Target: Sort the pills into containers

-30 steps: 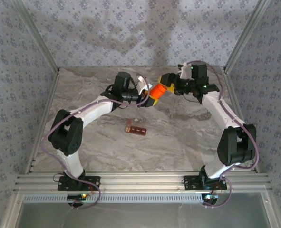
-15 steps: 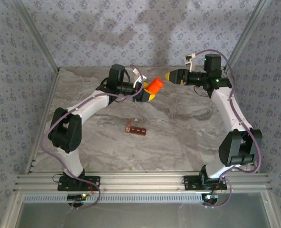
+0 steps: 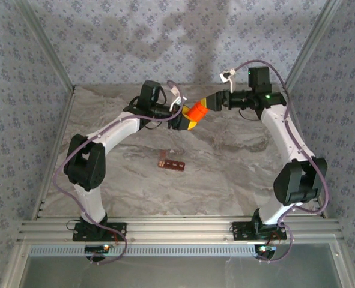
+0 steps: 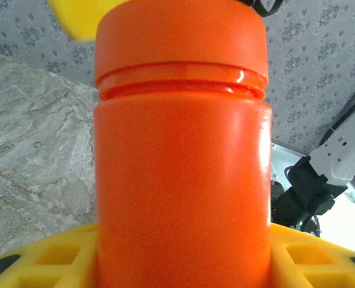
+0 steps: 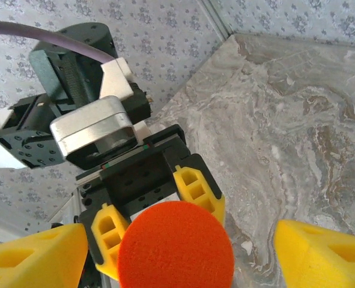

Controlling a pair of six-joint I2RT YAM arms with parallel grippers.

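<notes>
Orange bottle (image 3: 196, 110) up at twelve o'clock, cap on. Grey marbled table (image 3: 225, 174) spreads beneath it. Flower-patterned walls (image 3: 135, 42) close in behind.

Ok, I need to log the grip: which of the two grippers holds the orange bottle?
The left gripper: its fingers clamp the orange bottle; the right gripper stands open around its cap.

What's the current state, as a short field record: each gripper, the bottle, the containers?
left gripper: shut on the orange bottle, held up off the table
right gripper: open, fingers on either side of the lid, not clamped on it
lid: on the bottle, pointing toward the right gripper
containers: dark red-brown strip lying on the table, apart from both grippers
</notes>
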